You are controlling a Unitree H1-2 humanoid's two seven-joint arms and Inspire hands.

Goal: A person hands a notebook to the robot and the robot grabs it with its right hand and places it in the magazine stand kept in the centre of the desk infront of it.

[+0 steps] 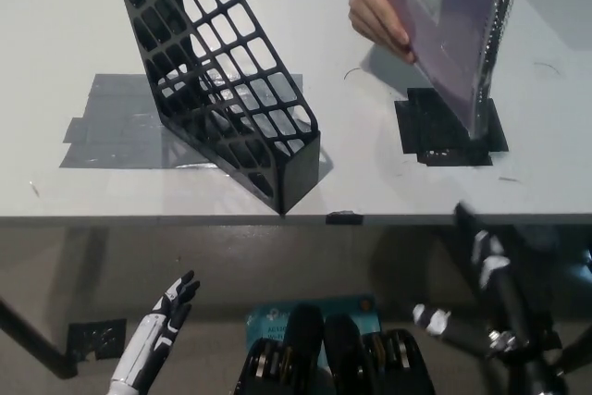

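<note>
Risk: the notebook [453,34] is in the air, held only by a person's hand [377,14]; a late or weak grasp may let it fall onto the counter [55,25].
Right hand [490,265]: low, below the counter edge; whether its fingers are spread or closed, I cannot tell.
Notebook position: well above the right hand, in the air above a black patch [435,131], to the right of the magazine stand [222,71].
Left hand [171,307]: resting low, fingers spread, holding nothing.

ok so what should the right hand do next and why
Probably raise the right hand toward the notebook, which a person's hand holds in the air above the black patch; the right hand sits below the desk edge, holding nothing.
</note>
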